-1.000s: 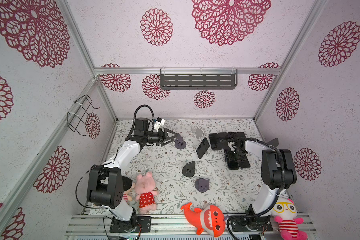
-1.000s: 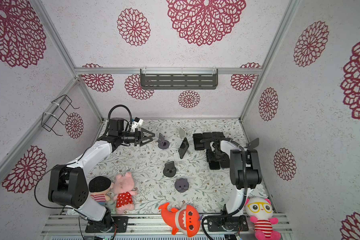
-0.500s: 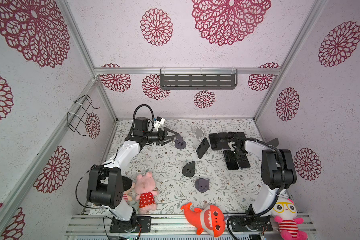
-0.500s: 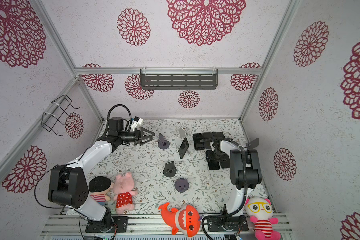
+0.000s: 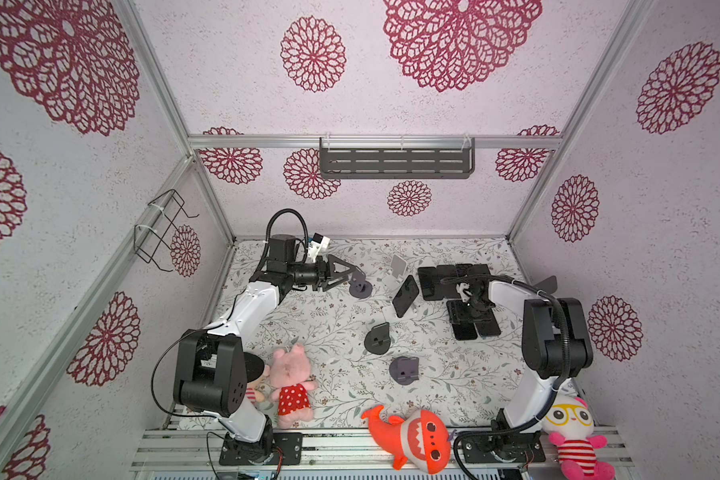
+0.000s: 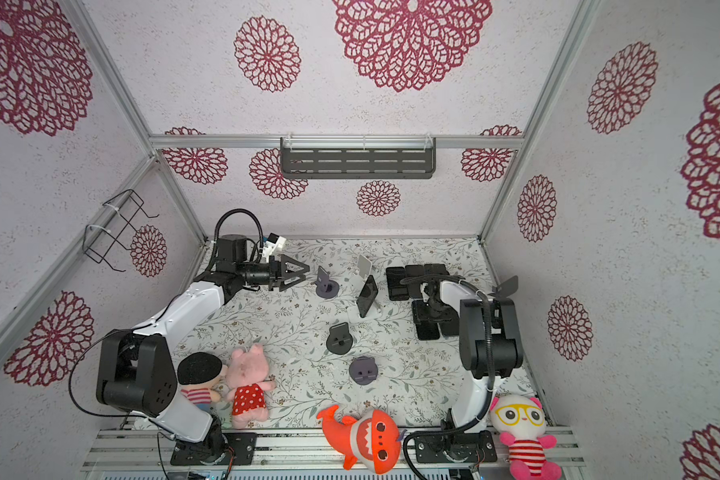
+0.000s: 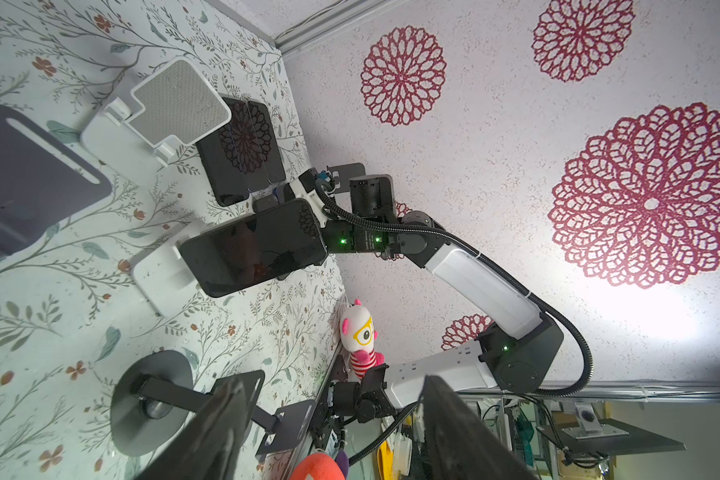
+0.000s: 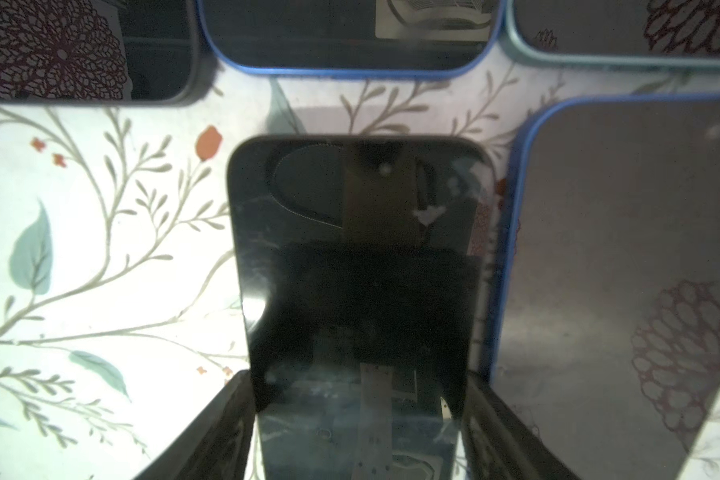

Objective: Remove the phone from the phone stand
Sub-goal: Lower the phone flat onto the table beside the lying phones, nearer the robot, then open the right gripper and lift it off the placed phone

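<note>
Beside the grey stand, left gripper is hanging open, empty; right gripper is clamping a black phone, shown only wrist-side.

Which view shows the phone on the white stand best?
Left wrist view: the phone is large, screen facing the camera, on its white stand. Both top views show it small. Right wrist view misses it.

Floral mat w/ phones, stands, plushies.
</note>
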Controlling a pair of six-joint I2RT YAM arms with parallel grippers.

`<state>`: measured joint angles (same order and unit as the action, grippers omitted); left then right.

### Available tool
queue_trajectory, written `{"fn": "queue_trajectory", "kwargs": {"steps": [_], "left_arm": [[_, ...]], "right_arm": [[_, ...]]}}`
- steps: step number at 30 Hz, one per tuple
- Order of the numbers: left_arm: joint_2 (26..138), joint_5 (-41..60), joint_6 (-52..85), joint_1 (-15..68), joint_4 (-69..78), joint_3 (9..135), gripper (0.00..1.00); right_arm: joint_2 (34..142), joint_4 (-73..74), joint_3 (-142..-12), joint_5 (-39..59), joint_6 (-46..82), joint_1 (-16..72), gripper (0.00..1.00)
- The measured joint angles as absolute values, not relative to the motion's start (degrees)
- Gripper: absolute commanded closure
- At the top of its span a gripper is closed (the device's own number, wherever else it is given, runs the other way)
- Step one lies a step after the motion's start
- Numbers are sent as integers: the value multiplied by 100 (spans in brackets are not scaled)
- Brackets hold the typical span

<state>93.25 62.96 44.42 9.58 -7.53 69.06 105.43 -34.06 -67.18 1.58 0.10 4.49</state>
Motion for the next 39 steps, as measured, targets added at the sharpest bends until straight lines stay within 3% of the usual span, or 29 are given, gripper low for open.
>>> {"fn": "queue_trajectory", "kwargs": {"steps": [11, 19, 24, 31, 39], "left_arm": [[9325, 6342, 4462, 958, -674, 6882, 30], [9321, 6353, 4429, 954, -687, 6882, 30], [9290, 6351, 4392, 952, -753, 6882, 29], [9183, 6351, 4368, 952, -777, 6882, 29], [9172, 6351, 4348, 952, -794, 6882, 29]], "right_arm": [[9948, -3551, -6879, 242, -1, 392, 18], [9802, -3640, -7341, 141, -75, -281, 18], [10106, -3642, -7358, 596, -261, -954, 2], [10554, -3511, -7310, 1203, -331, -1055, 2], [10759, -3321, -7190, 1227, -355, -1046, 2]]}}
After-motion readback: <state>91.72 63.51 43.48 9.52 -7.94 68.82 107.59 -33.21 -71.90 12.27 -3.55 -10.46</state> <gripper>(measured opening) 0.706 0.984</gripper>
